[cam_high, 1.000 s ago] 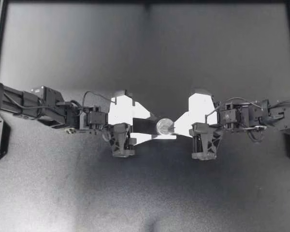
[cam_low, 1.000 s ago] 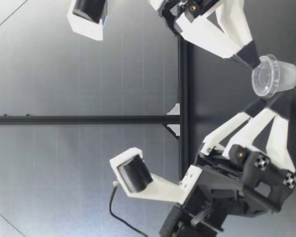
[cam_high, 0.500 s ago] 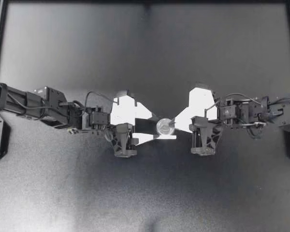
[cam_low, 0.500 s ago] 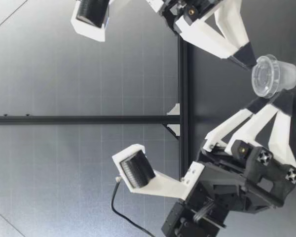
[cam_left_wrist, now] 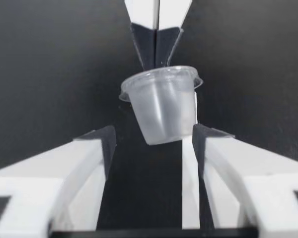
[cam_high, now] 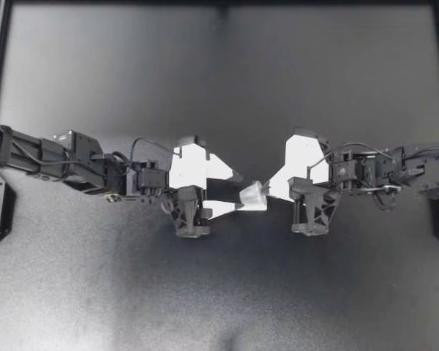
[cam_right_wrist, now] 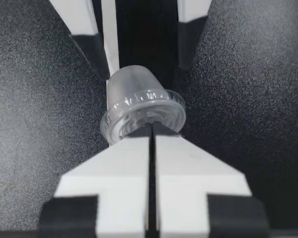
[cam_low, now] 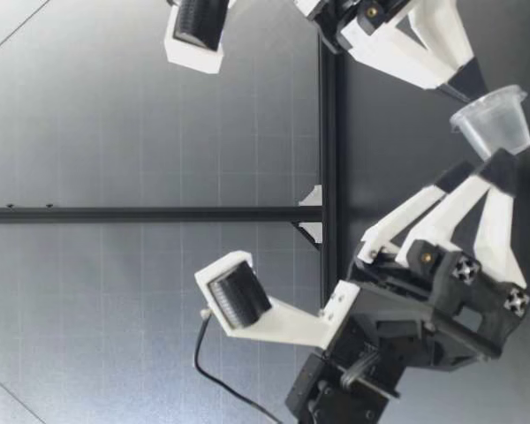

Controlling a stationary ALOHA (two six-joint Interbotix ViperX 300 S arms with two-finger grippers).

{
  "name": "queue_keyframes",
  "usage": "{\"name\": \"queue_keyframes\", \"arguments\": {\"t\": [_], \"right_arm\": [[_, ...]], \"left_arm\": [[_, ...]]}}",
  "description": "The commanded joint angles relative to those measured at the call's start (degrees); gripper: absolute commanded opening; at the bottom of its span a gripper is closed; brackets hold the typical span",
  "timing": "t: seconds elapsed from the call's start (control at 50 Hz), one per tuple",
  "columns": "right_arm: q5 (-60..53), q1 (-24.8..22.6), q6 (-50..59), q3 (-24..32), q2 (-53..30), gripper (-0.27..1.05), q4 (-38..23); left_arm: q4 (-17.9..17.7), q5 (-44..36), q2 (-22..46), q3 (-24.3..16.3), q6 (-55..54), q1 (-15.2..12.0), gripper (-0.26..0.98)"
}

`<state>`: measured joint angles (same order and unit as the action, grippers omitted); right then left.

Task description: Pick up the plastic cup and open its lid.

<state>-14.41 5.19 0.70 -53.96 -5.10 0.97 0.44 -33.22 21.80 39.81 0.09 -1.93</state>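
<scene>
1. Two wrist views settle what the top view leaves unclear. My right pincer (cam_high: 267, 189) is clenched on the lid (cam_right_wrist: 143, 110) rim of the plastic cup (cam_high: 252, 196). My left pincer (cam_high: 238, 191) stands released, with only one pad touching the cup's base.
2. The cup leans tilted between both pincers, midway between the left and right edges of the tabletop (cam_high: 219, 292). White fingers crowd it from both sides.
3. The cup is translucent and tapered, its lid clear and ridged, and the tabletop is matte, grainy black.

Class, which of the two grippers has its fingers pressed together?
My right gripper: its fingers meet at the rim of the lid of the plastic cup, whereas my left gripper has its fingers wide apart.
</scene>
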Motion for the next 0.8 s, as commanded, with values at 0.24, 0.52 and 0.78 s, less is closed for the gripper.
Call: {"name": "queue_keyframes", "arguments": {"t": [0.24,0.52,0.78], "right_arm": [[-0.2,-1.2,0.5,1.5,0.4,-0.19,0.2],[-0.2,-2.6,1.8,2.4,-0.9,-0.19,0.2],[-0.3,-3.1,1.8,2.8,-1.4,-0.19,0.2]], "left_arm": [[0.0,2.7,-0.5,-3.3,-0.2,-0.2,0.51],[-0.1,4.0,0.9,-5.0,-0.3,-0.2,0.51],[0.0,4.0,0.9,-5.4,-0.3,-0.2,0.51]]}}
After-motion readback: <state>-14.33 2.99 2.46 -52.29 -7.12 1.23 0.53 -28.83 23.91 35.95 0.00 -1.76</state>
